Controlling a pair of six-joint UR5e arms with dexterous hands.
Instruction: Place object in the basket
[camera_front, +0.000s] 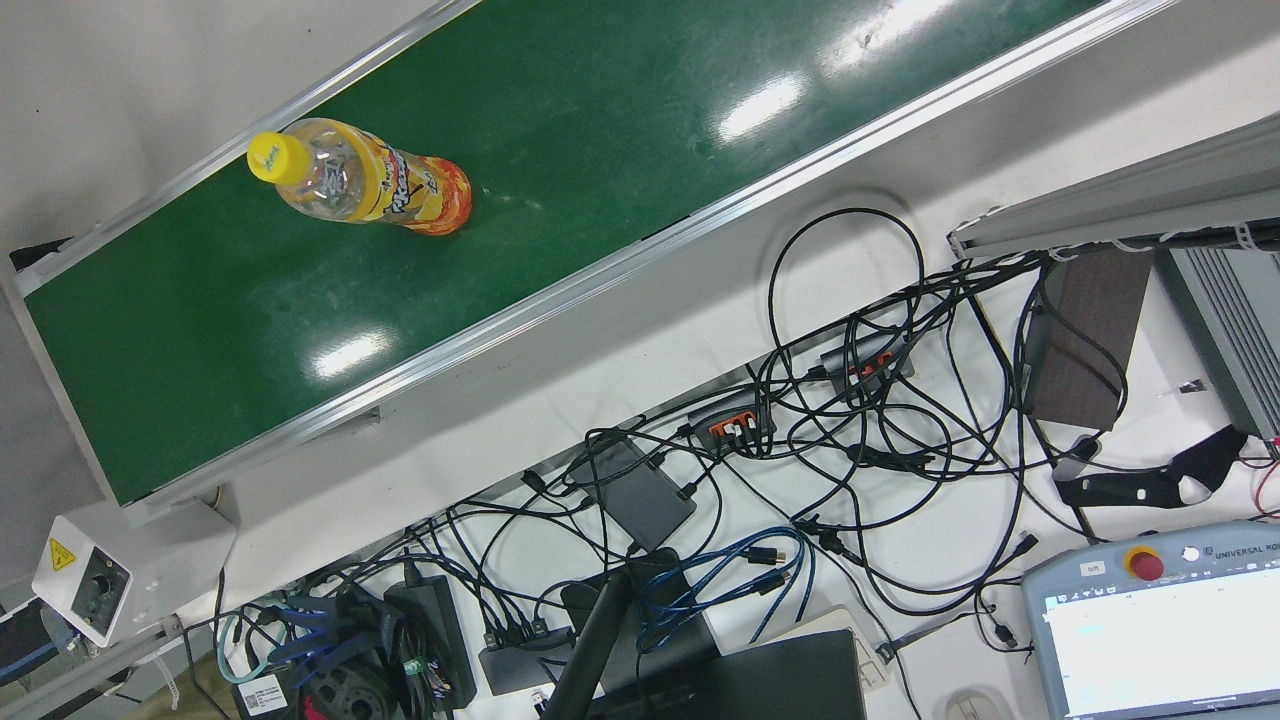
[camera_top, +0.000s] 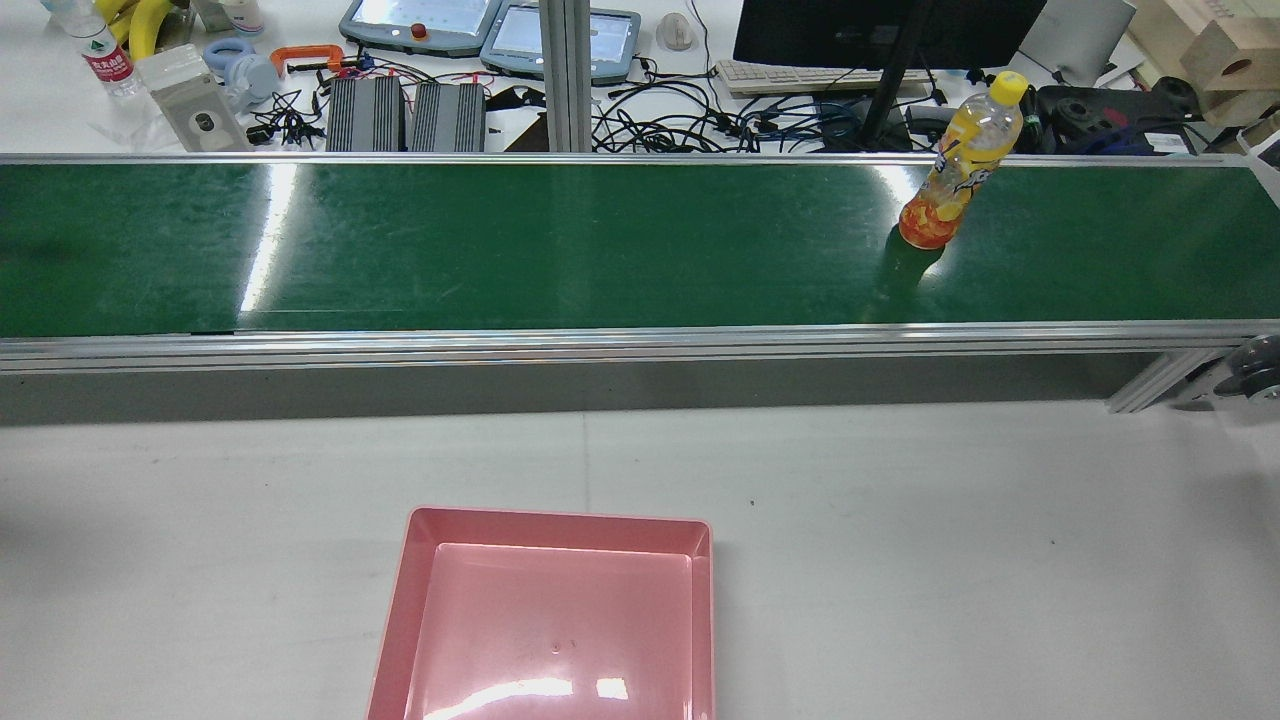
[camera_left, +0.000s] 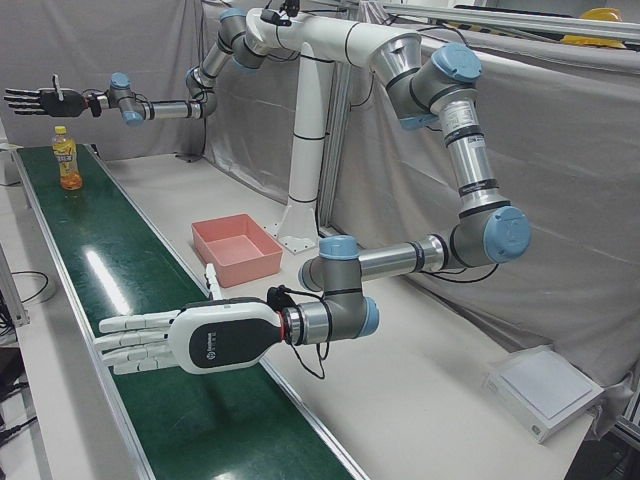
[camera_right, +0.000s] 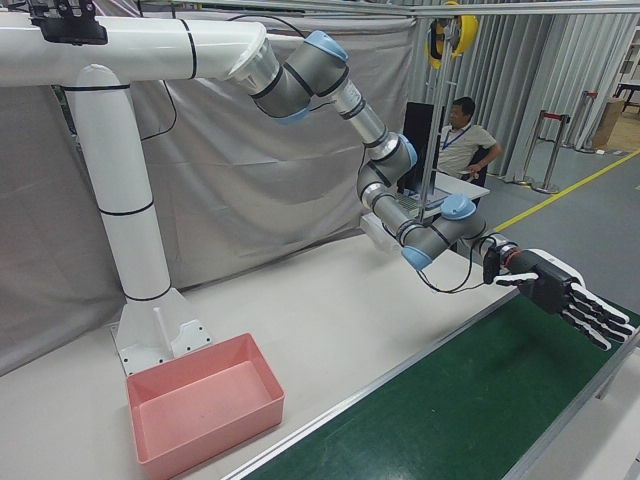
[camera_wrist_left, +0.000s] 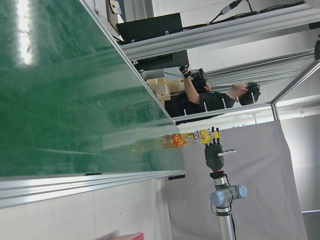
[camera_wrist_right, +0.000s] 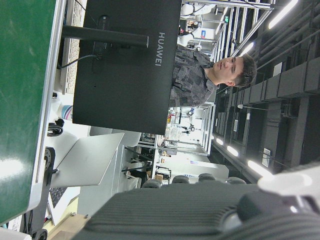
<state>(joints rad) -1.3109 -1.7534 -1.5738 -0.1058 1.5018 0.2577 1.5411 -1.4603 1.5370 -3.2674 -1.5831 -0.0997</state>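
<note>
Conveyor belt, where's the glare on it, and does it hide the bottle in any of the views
Front view: bright ceiling-light patches sit on the green belt, all clear of the bottle. Rear view: a long white streak on the belt's left part; the bottle stands sharp at the right, throwing a dark shadow toward the camera. Left-front view: one streak, bottle small but unhidden.

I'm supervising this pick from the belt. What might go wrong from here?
The bottle stands upright and tall on the green belt; a brush from the open right robot hand near it could topple it. The pink basket lies far off, across the belt's rail, so a loose grasp might drop it on the way.
</note>
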